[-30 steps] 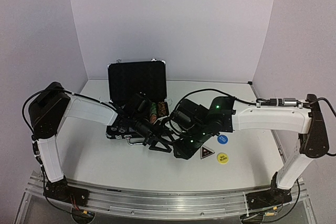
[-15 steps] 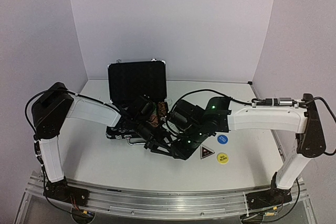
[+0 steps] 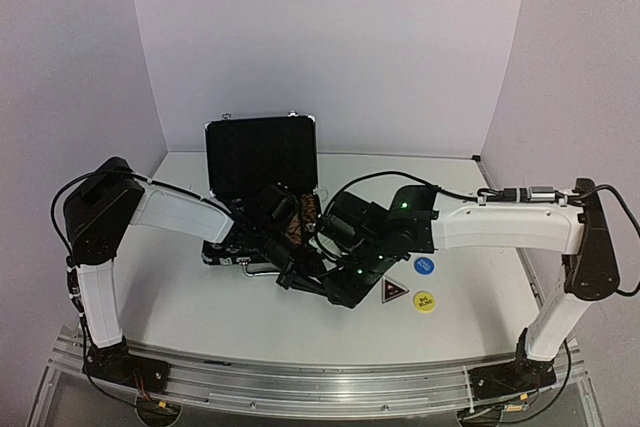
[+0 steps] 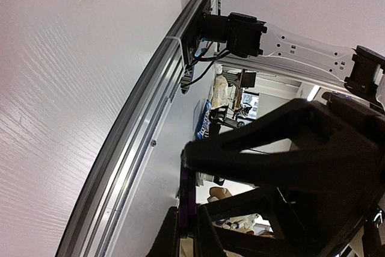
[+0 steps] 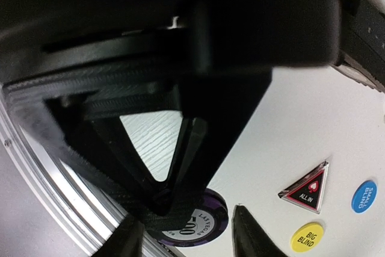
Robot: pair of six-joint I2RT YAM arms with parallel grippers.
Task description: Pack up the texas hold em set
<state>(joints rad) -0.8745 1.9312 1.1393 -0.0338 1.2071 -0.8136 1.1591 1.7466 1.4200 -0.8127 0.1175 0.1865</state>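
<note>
Open case [image 3: 212, 251], lid [image 3: 260, 152] upright — chip rows [image 3: 306, 207] inside

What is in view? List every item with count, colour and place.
case: one, black with silver trim, open, toward the back.
striped chips: count unclear, mixed colours, inside the case.
purple chip: one, purple, held in front of the case.
triangular marker: one, black and red, right of the case.
blue button: one, blue, beside the marker.
yellow button: one, yellow, nearer than the blue one.
table: one, white, under everything.
left end effector: one, black, shut on the purple chip.
right end effector: one, black, open around that chip.
</note>
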